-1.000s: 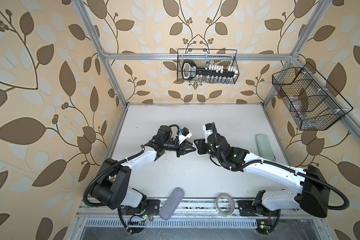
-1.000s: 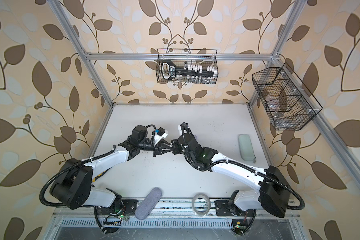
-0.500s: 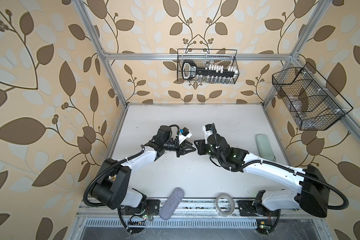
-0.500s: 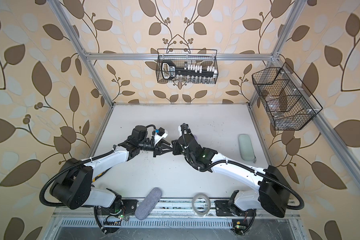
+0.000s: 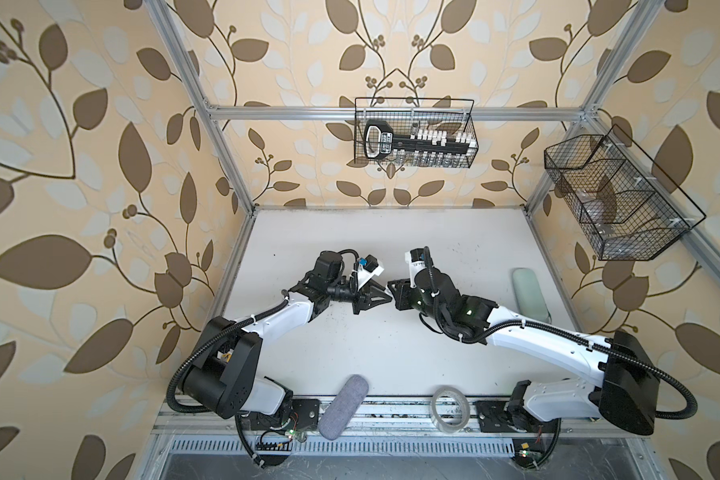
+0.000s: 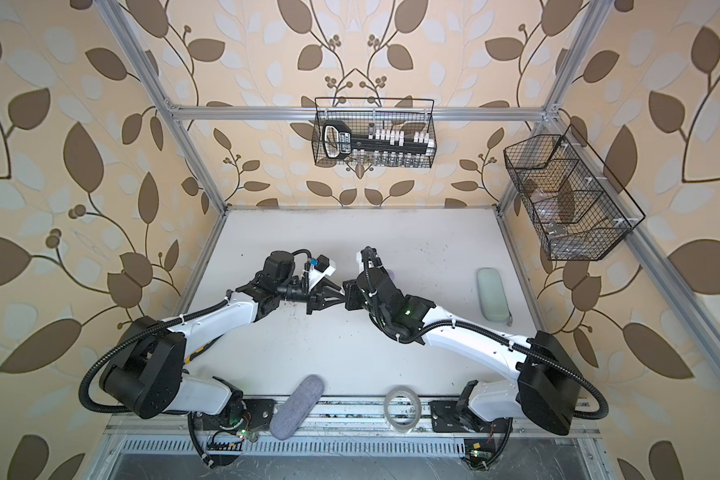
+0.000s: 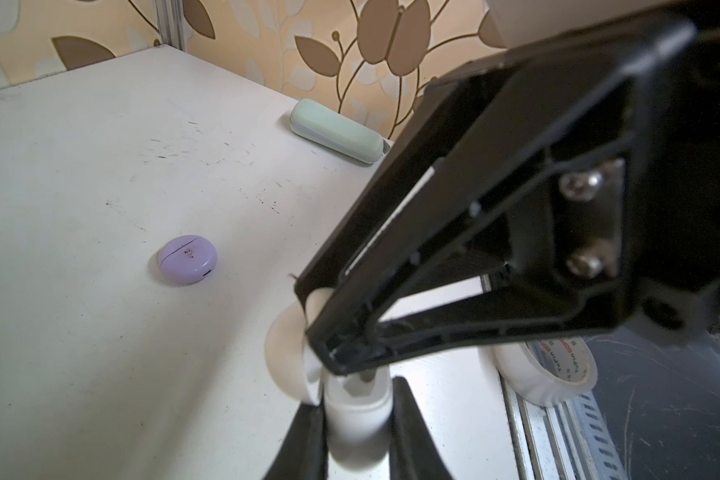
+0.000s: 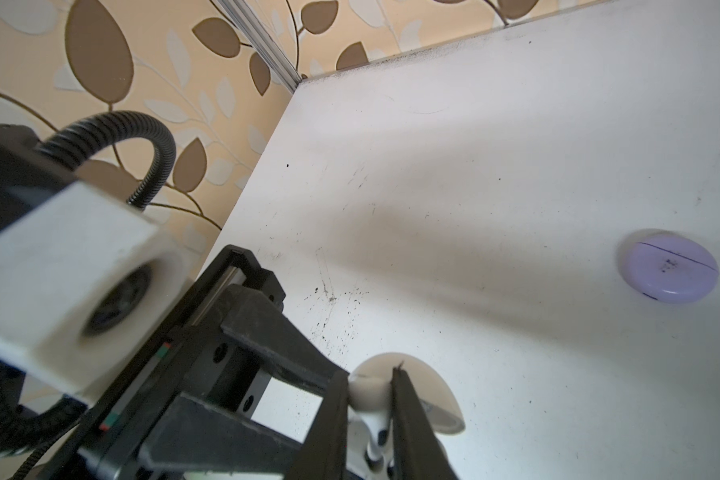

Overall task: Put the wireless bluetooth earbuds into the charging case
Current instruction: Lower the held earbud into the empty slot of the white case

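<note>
In both top views left fingers (image 5: 377, 299) and right fingers (image 5: 395, 286) meet tip to tip, their loads hidden. Left wrist: left fingers pinch the open white charging case (image 7: 356, 411). Right wrist: right fingers clamp a white earbud (image 8: 368, 392), just beside that case's lid.

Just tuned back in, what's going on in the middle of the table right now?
The left tool is shut on the white charging case, whose lid is flipped open. The right tool is shut on a white earbud and holds it right at the case's opening. Whether the earbud is seated yet cannot be told. A closed lilac case lies on the table, apart from both tools.
</note>
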### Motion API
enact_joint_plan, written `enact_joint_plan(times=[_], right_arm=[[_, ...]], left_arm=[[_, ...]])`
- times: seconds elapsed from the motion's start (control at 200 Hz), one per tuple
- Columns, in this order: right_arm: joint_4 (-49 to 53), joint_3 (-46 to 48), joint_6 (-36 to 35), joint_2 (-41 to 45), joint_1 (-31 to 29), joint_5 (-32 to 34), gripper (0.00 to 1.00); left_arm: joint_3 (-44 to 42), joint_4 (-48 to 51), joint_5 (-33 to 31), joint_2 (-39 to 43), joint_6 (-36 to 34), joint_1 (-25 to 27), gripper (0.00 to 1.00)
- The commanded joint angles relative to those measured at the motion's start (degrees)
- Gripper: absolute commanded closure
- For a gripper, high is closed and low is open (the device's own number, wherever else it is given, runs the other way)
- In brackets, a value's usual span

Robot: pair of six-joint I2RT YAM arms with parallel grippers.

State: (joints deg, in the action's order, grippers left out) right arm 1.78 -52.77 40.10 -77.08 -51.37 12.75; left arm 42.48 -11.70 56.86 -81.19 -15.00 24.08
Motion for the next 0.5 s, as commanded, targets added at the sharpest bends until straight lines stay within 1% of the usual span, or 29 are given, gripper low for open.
enact_joint_plan(times=[0.0, 0.495], right_arm=[[-1.05, 1.18, 0.47, -0.44, -0.49, -0.63, 0.81], [-0.58, 2.15, 0.39, 0.66, -1.02, -0.45, 0.81]], left_arm=[[2.35, -0.47, 1.94, -0.02, -0.65, 0.53, 0.92], [2.35, -0.31, 1.85, -0.02, -0.98, 0.52, 0.92]])
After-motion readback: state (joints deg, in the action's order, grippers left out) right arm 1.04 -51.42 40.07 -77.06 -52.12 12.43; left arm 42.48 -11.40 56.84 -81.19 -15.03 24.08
